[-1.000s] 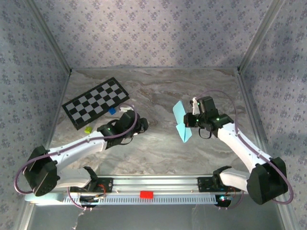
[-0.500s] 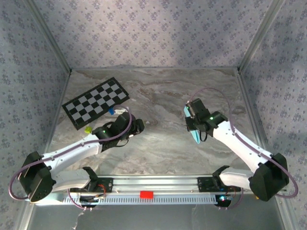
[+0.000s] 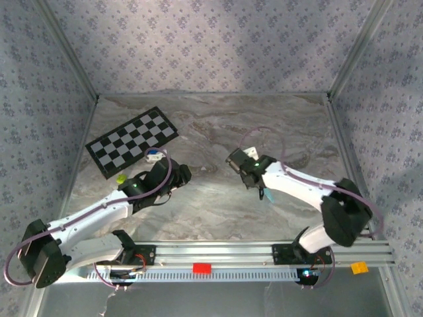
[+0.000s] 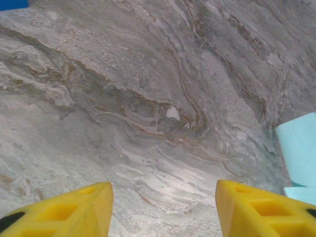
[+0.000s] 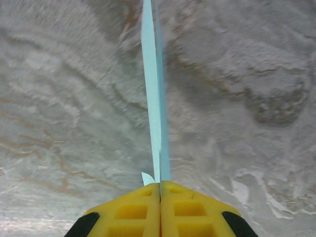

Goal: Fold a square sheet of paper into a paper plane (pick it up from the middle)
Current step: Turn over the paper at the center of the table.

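Observation:
The paper plane (image 5: 155, 98), folded from light sky-blue paper, runs edge-on as a thin strip straight out from my right gripper (image 5: 160, 185), which is shut on its near end. From above, a sliver of that paper (image 3: 269, 195) shows beside the right gripper (image 3: 258, 185) at the table's middle right. My left gripper (image 3: 181, 174) hovers over bare marble left of centre. It is open, with yellow fingertips (image 4: 74, 210) wide apart and nothing between them. A light-blue corner of the paper (image 4: 301, 153) reaches into the left wrist view at the right edge.
A black-and-white checkerboard card (image 3: 131, 140) lies at the back left. A tiny dark-blue block (image 3: 153, 156) and a small green piece (image 3: 121, 177) sit near the left arm. Patterned walls close in the marble table (image 3: 218, 125) on three sides.
My right arm has swung left toward the table's middle and turned the paper from broadside to edge-on. The left gripper has drawn back slightly toward the near left.

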Tool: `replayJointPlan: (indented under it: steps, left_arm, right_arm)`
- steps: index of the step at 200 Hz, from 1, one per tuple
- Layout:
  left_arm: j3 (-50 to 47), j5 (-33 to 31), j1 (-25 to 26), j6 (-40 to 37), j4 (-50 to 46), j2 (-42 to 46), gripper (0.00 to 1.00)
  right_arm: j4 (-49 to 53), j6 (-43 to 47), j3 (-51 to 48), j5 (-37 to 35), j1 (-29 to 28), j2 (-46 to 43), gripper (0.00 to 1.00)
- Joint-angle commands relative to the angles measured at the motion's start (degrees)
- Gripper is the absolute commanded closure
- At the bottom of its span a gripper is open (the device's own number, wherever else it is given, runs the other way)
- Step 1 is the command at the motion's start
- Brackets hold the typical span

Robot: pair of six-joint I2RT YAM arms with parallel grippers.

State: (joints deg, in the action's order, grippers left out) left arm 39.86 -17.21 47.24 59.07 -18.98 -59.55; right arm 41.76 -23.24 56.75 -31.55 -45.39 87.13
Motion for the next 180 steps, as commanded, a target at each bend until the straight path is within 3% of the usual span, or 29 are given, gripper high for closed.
replayJointPlan:
  steps: [1,22,54,72,88,102,126,152,180]
  left_arm:
    - [-0.58,-2.55,-0.57,1.78,-2.92,2.21,0.43]
    - [-0.74,-3.32,-0.59,2.49,-4.0,3.65,0.43]
    - [-1.31,-3.4,-0.92,2.96,-4.53,5.36,0.41]
    - [-1.63,-2.46,-0.96,2.98,-4.12,5.48,0.4]
    - [-1.66,-0.96,-1.1,2.36,-3.24,4.95,0.39]
    - [-1.53,0.71,-1.11,1.48,-2.11,4.0,0.39]
    - [-0.91,4.55,-1.36,-0.36,1.24,0.71,0.4]
    - [2.76,9.91,-1.4,-3.12,2.47,-6.01,0.43]
    - [5.52,14.32,-1.44,-3.87,4.55,-12.0,0.46]
  right_arm:
    - [-0.98,-3.79,3.75,3.0,-2.81,6.66,0.92]
    - [-2.63,-2.96,7.46,9.59,-5.63,11.77,0.91]
    - [-7.02,-3.18,9.25,20.33,-6.09,13.0,0.8]
    - [-12.9,-3.09,6.77,30.04,-3.44,10.08,0.6]
    - [-18.79,-3.38,2.37,39.18,-0.02,4.89,0.51]
    - [-22.55,-3.58,-1.41,42.47,2.26,0.01,0.46]
    - [-26.15,-4.75,-7.62,46.49,7.79,-6.33,0.53]
    - [-34.3,-8.98,-16.93,58.6,17.41,-9.63,0.69]
    - [-37.53,-9.99,-21.87,67.52,24.46,-10.01,0.78]
